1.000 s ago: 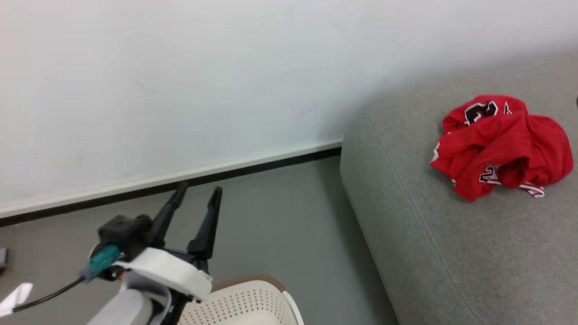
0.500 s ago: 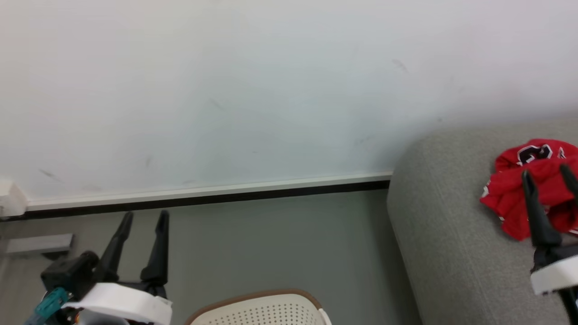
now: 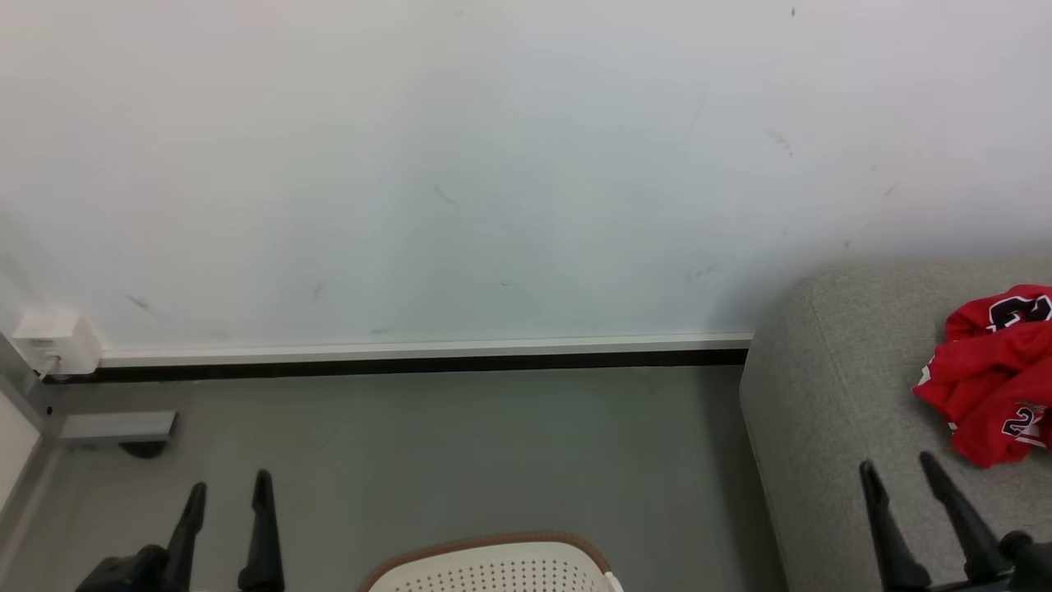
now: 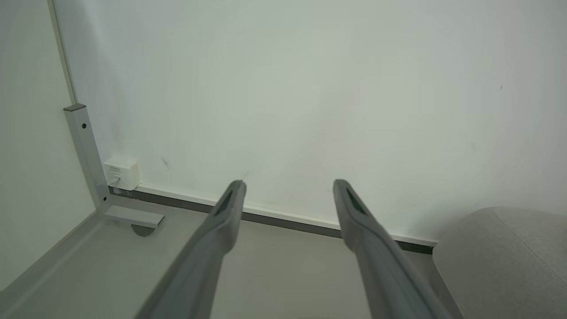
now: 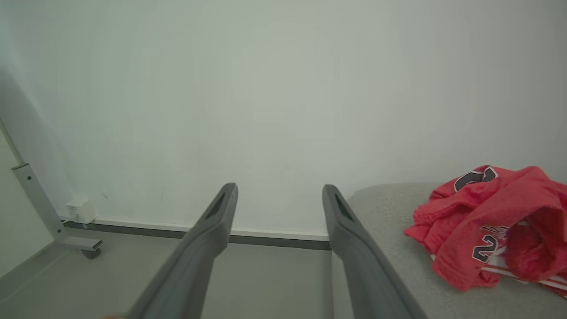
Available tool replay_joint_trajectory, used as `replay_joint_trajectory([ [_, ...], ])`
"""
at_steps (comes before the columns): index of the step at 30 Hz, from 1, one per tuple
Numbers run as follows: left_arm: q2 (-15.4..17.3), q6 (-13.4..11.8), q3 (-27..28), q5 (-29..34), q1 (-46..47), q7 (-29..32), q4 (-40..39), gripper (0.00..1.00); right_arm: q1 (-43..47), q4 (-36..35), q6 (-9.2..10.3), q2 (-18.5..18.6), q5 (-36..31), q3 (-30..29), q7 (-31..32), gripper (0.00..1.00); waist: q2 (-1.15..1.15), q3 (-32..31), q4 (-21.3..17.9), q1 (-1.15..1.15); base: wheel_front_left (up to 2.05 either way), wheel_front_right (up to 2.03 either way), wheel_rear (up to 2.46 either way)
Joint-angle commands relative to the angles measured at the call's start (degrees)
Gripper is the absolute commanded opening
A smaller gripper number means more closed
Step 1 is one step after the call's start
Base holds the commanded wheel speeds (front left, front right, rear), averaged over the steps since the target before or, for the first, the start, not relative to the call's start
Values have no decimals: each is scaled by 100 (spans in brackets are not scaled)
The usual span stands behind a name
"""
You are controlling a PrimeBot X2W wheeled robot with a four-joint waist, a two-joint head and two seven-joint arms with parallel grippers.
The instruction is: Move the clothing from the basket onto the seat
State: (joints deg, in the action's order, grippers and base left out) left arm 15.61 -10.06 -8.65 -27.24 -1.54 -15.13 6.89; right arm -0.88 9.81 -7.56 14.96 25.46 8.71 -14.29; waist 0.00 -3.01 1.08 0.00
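The red clothing (image 3: 994, 374) lies bunched on the grey seat (image 3: 830, 411) at the right edge of the head view, and again as clothing (image 5: 491, 226) on the seat (image 5: 390, 208) in the right wrist view. The basket (image 3: 493, 563) shows just its brown rim and perforated far wall at the bottom centre; its inside is hidden. My left gripper (image 3: 230, 485) stands open at the lower left over the floor, empty, like the left gripper (image 4: 288, 184) facing the wall. My right gripper (image 3: 896, 464) stands open over the seat's front, short of the clothing; the right gripper (image 5: 279, 188) is empty.
A white wall with a dark skirting strip (image 3: 411, 362) runs across the back. A grey metal frame foot with a castor (image 3: 123, 432) and a small white wall box (image 3: 53, 337) stand at the far left. Grey floor (image 3: 460, 444) lies between the basket and the wall.
The head camera has swung left, sliding the seat and clothing to the right edge. Both grippers have dropped lower in view; the left forearm has left the picture. Both stay open.
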Motion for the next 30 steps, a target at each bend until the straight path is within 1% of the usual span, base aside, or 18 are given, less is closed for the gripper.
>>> replay_joint_trajectory([
  [1,-48,60,73,120,-65,-1,27,100,77,69,15,5,-74,13,-47,100,0,1,-2,0,0,0,0],
  [6,-301,307,352,494,-112,-1,188,100,39,261,15,-170,-209,68,-91,100,0,1,-14,0,0,0,0],
  [14,-566,627,693,868,-88,-1,317,100,-139,285,15,-261,-280,49,-90,100,0,-14,-46,0,0,0,0],
  [25,-843,937,993,1130,-27,-1,541,100,-215,309,15,-325,-307,16,-91,100,0,-24,-70,0,0,0,0],
  [30,-898,1032,1121,1199,8,-1,608,100,-219,288,15,-329,-293,26,-92,100,0,-29,-94,0,0,0,0],
])
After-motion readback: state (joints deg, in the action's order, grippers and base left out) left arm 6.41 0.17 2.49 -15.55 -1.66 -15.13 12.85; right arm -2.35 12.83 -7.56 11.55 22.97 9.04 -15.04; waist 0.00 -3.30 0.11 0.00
